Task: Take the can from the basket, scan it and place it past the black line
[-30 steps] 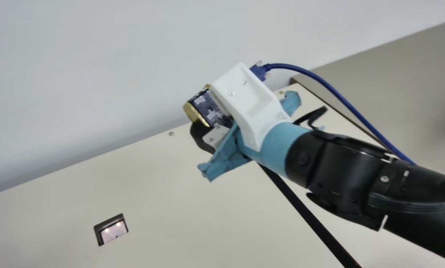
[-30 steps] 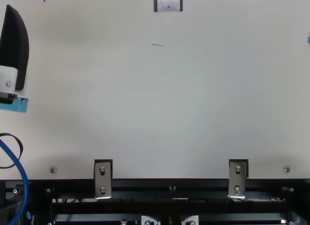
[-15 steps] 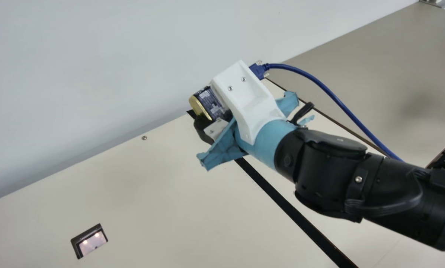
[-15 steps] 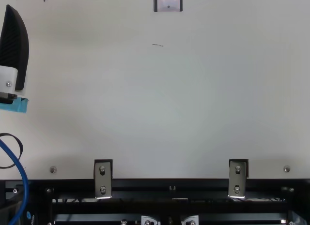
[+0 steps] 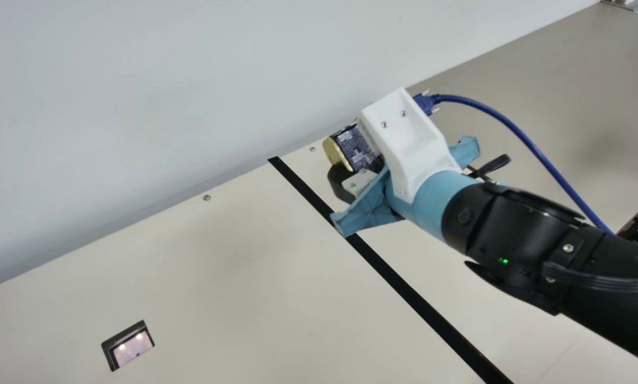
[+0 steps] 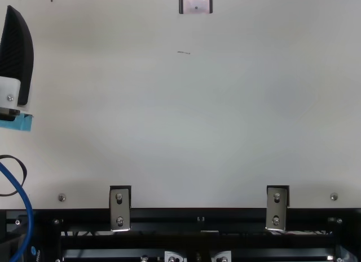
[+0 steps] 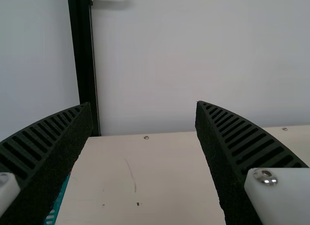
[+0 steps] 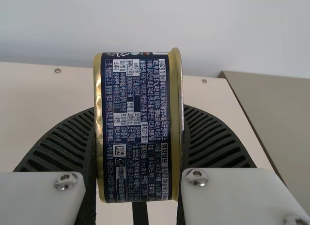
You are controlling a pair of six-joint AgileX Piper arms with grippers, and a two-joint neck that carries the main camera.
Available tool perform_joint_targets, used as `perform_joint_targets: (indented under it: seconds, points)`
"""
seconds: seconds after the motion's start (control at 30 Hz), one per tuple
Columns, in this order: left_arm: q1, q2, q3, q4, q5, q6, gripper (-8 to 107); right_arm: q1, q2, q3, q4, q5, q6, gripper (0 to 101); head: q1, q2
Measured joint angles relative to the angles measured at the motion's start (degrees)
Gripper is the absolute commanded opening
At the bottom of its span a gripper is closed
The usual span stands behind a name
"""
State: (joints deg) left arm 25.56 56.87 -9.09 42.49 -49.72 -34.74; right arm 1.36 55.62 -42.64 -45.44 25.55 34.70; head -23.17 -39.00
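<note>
In the main view my right gripper [image 5: 345, 173] is past the black line [image 5: 399, 282], on its right side, with the gold-and-navy can [image 5: 353, 146] held up at its fingers. The right wrist view shows the can [image 8: 138, 128] pinched between both fingers of my right gripper [image 8: 139, 138]. At the top view's left edge is my left gripper [image 6: 16, 59]. In the left wrist view my left gripper [image 7: 144, 109] stands open, its fingers wide apart with nothing between them. The scanner window [image 5: 133, 346] is set in the table, left of the black line.
A teal slatted edge [image 7: 57, 201] shows beside one left finger in the left wrist view. A blue cable [image 5: 516, 144] arcs over the right arm. A pale wall [image 5: 137, 96] rises behind the table [image 5: 217, 266], and a grey-brown surface [image 5: 553, 96] lies to the right.
The main camera turned rightward at first, then held still. My right gripper, carrying the can, has moved right across the black line. My left gripper has stayed put.
</note>
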Motion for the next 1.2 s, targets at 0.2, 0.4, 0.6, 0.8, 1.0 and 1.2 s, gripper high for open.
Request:
perform_joint_targets:
  seconds: [0.2, 0.4, 0.6, 0.8, 1.0, 1.2]
  points:
    - [0.00, 0.00, 0.00, 0.00, 0.00, 0.00, 90, -5.03, -2.31, 0.07, 8.05, 0.13, -9.31, 0, 0.00, 0.00]
    - [0.00, 0.00, 0.00, 0.00, 0.00, 0.00, 90, -10.72, -3.57, 0.97, 17.03, 0.13, -18.65, 0, 0.00, 0.00]
    - [0.00, 0.00, 0.00, 0.00, 0.00, 0.00, 90, -17.84, -3.05, 2.03, 25.93, -0.70, -28.51, 0, 0.29, 0.00]
    - [0.00, 0.00, 0.00, 0.00, 0.00, 0.00, 90, -25.18, -0.53, 2.72, 34.60, -2.50, -38.63, 0, 0.29, 0.00]
    - [0.00, 0.00, 0.00, 0.00, 0.00, 0.00, 90, -32.76, 3.22, 2.71, 43.22, -4.73, -48.58, 0, 0.29, 0.00]
    - [0.00, 0.00, 0.00, 0.00, 0.00, 0.00, 90, -37.63, 6.83, 1.34, 52.52, -2.65, -60.03, 0, 0.00, 0.00]
